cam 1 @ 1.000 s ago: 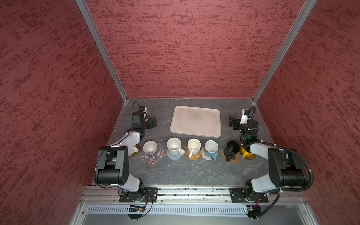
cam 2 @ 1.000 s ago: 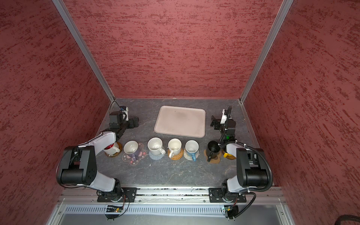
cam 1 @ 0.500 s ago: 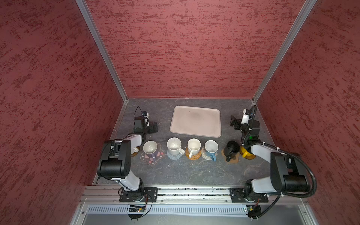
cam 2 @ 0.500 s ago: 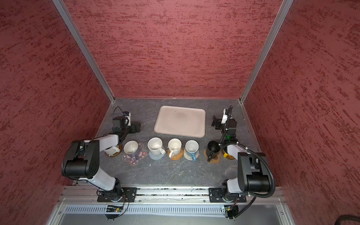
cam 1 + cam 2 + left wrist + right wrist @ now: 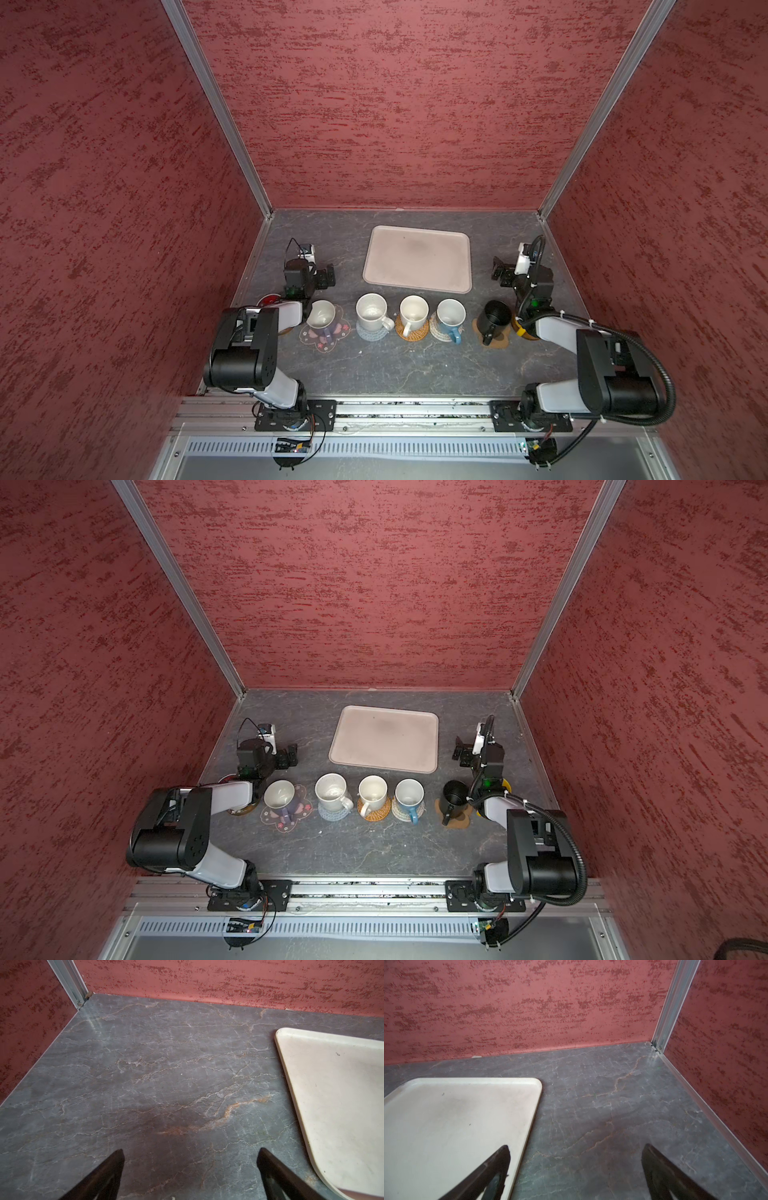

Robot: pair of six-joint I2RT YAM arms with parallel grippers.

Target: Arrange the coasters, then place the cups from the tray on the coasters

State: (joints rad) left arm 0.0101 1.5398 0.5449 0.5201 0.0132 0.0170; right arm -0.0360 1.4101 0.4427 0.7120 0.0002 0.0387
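Between left gripper (image 5: 190, 1155) and right gripper (image 5: 576, 1151) lies pale beige-pink rectangular tray (image 5: 417, 262). Both grippers gape wide, holding nothing. Behind them, 7 ceramic mugs (image 5: 372, 311) stand on flat coasters (image 5: 412, 332).

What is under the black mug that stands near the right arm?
The black handled ceramic mug stands on a brown paw-shaped flat coaster, whose edge shows at the near side of the mug. The coaster's middle is covered by the mug and cannot be seen.
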